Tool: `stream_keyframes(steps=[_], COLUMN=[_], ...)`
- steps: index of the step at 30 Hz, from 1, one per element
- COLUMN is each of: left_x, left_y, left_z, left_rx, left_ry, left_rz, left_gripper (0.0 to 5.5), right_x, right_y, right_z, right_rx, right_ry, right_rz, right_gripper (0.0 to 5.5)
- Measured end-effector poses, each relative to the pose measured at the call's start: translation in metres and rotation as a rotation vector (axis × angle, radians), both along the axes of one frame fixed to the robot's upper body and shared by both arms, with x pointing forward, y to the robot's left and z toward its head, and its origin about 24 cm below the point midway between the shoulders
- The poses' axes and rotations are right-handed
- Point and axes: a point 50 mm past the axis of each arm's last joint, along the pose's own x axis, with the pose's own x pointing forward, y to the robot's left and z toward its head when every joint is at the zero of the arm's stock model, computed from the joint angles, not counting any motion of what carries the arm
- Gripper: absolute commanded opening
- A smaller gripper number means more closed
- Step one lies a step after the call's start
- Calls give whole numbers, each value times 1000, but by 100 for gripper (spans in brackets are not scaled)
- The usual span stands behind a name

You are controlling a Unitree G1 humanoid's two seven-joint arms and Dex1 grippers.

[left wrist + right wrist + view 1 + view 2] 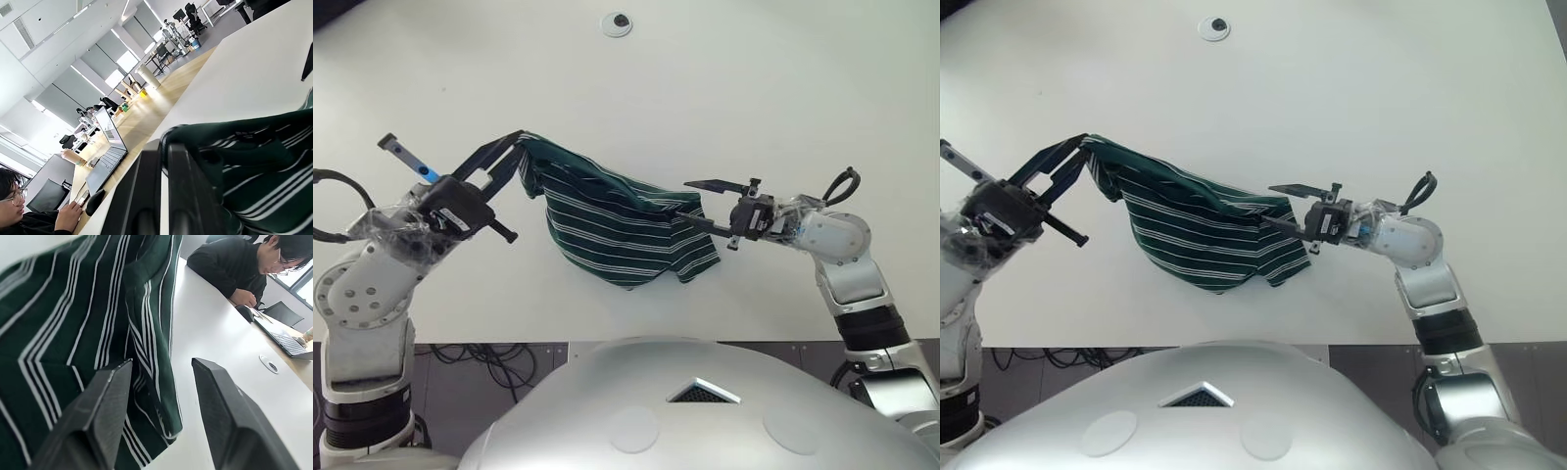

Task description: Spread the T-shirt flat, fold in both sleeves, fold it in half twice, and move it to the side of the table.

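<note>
The T-shirt [617, 230], dark green with thin white stripes, is being held up off the white surface [754, 98] by the left jaws, which are being kept closed on a bunched edge of the cloth at their very tips. Seen from the left wrist, the two dark fingers [188, 196] are being held almost together, with the gathered cloth sitting right at their ends. From that pinch the cloth is being let sag in a loose band across toward the right jaws. Its lowest fold is hanging between the two sets of jaws, nearer the right ones; whether that fold is touching the surface cannot be told. The right jaws are being held wide apart at the other end of the cloth. One finger [713, 183] is being kept clear above the cloth's edge, while the other finger [98, 416] is being laid against the striped cloth. So the edge of the T-shirt is lying at the mouth of these jaws without being clamped. Both sets of jaws are being held above the surface, well apart from each other, with the whole garment strung between them. A small round cable port [617, 23] is being shown set into the surface well beyond both sets of jaws, roughly midway between them. An open laptop [288, 340] is being shown far beyond the right jaws.
</note>
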Motion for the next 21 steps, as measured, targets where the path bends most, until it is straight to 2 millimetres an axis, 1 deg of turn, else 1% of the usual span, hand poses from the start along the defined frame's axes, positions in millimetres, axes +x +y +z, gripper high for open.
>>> stream_keyframes(steps=[4, 10, 13, 17, 21], left_x=[0, 0, 0, 0, 1], left_y=[0, 0, 0, 0, 1], left_z=[1, 2, 2, 3, 5], left_rx=[-7, -17, -17, -18, -17], left_ry=[2, 3, 3, 2, -12], left_rz=[4, 5, 6, 6, 10], left_gripper=[0, 0, 0, 0, 0], right_x=[2, 8, 11, 18, 26], right_y=[3, 5, 10, 7, 3], right_z=[-5, -2, 1, 3, 10], right_rx=[-31, -11, 23, 39, 70], right_ry=[-15, -42, -57, -74, -94], right_rz=[15, -9, -22, -62, -92], right_gripper=[222, 136, 79, 9, 2])
